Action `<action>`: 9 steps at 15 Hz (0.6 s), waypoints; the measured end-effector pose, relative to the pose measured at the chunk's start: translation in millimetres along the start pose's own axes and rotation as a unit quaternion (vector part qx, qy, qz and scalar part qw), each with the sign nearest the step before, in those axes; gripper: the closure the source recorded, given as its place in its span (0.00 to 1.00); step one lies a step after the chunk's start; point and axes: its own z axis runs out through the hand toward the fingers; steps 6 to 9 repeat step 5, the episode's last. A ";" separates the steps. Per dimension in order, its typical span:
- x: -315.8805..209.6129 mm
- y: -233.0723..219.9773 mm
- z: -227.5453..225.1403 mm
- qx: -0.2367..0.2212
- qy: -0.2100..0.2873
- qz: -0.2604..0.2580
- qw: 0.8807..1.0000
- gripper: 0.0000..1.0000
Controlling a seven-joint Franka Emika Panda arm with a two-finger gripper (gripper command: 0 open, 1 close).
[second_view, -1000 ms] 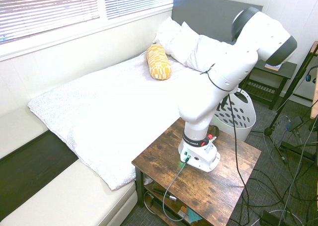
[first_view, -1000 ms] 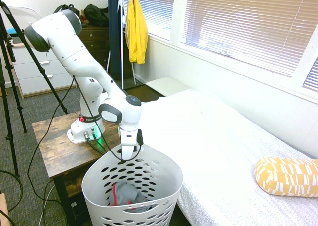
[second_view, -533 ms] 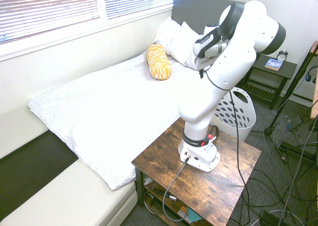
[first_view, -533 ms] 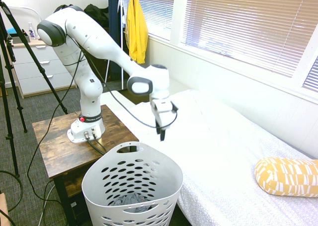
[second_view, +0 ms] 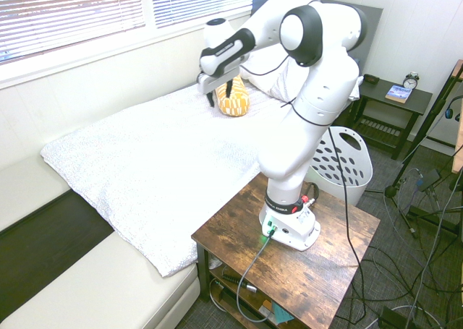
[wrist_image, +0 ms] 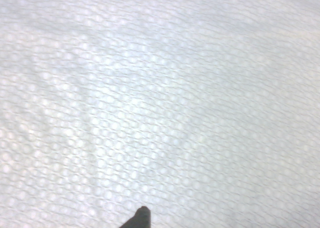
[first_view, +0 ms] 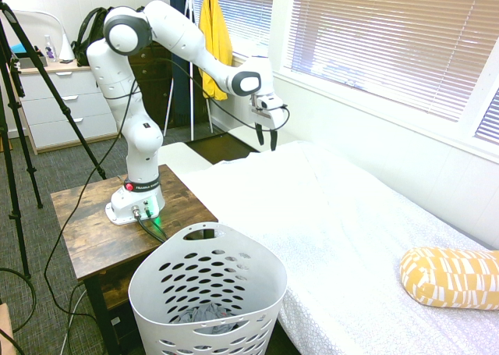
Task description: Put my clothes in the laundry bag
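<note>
The laundry bag is a white plastic basket (first_view: 207, 292) with oval holes, standing on the floor between the wooden side table and the bed; it also shows behind the arm (second_view: 346, 166). The clothes (first_view: 199, 317) lie at its bottom, only a patch of grey fabric showing through the open top. My gripper (first_view: 266, 137) hangs high over the white bedspread (wrist_image: 160, 107), well away from the basket, near the window wall. Its fingers (second_view: 213, 97) point down and stand open with nothing between them.
A yellow-and-white patterned pillow (first_view: 450, 278) lies on the bed, with white pillows (second_view: 266, 60) at the headboard. A yellow garment (first_view: 214, 43) hangs on a rack by the window. The arm stands on a wooden side table (first_view: 84, 224). A dresser (first_view: 54, 109) stands behind.
The arm has risen from the basket's mouth and swung out over the bed towards the window. The gripper has opened, and the grey garment has sunk to the basket's bottom.
</note>
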 end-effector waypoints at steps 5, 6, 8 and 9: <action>-74.8 -114.9 0.6 0.045 -0.047 -0.040 0.997 0.00; -74.8 -114.9 0.6 0.045 -0.047 -0.040 0.997 0.00; -74.8 -114.9 0.6 0.045 -0.047 -0.040 0.997 0.00; -74.8 -114.9 0.6 0.045 -0.047 -0.040 0.997 0.00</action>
